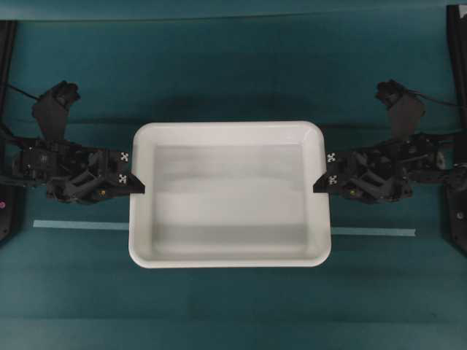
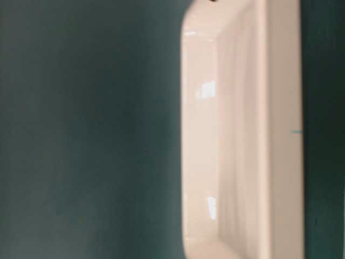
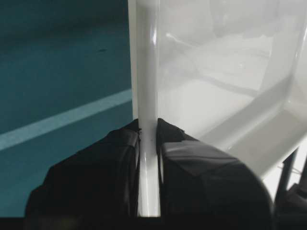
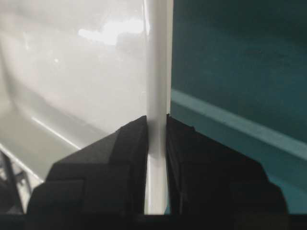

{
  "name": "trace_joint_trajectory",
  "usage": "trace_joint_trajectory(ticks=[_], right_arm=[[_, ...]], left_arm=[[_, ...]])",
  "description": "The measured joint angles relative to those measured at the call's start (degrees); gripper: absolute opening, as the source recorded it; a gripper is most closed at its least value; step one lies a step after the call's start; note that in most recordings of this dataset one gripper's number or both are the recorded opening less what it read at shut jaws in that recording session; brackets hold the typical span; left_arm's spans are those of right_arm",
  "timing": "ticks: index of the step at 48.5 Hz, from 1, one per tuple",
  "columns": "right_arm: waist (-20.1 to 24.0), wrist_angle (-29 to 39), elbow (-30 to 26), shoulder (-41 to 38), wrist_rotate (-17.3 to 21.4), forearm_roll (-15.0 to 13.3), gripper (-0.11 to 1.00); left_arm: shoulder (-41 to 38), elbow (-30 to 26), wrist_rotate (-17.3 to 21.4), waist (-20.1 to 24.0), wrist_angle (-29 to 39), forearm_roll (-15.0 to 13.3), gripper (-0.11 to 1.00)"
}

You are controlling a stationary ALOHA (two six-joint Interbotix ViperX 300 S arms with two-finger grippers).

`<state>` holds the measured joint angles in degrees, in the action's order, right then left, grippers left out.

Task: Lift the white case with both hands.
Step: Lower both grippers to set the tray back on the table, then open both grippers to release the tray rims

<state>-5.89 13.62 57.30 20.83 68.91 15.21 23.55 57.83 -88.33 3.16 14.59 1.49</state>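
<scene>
The white case [image 1: 230, 200] is in the middle of the teal bench [image 1: 233, 65], over a pale tape strip [image 1: 80, 225]. The left gripper [image 1: 140, 184] pinches its left rim; the right gripper [image 1: 319, 184] pinches its right rim.

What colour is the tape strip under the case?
Pale teal tape strip; clearest in the overhead view.

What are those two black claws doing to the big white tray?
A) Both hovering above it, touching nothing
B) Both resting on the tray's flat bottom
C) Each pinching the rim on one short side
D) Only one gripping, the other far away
C: the left gripper and the right gripper each clamp the rim of the white case on opposite short sides, as both wrist views show up close.
</scene>
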Motion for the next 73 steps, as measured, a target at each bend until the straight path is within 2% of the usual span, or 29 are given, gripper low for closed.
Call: trace_joint_trajectory(ticks=[16, 39, 64, 69, 73], right_arm=[[0.79, -3.87, 1.93, -5.19, 0.0, 0.0, 0.11], [2.11, -9.49, 2.64, -13.36, 0.0, 0.09, 0.11], [2.02, -9.49, 2.64, -13.45, 0.0, 0.35, 0.11], [2.11, -9.49, 2.55, -13.45, 0.0, 0.44, 0.11], [2.11, -9.49, 2.55, -13.36, 0.0, 0.62, 0.15]], left_arm=[[-8.61, 2.46, 0.09, 0.09, -9.32, 0.0, 0.04], [-13.97, 2.46, 0.09, 0.26, -10.81, 0.0, 0.04], [-15.03, 2.46, 0.79, 0.26, -12.39, 0.0, 0.04], [-15.12, 3.16, 2.11, 0.26, -14.77, 0.0, 0.04], [-15.38, 3.52, 3.34, 0.26, -16.08, 0.0, 0.04]])
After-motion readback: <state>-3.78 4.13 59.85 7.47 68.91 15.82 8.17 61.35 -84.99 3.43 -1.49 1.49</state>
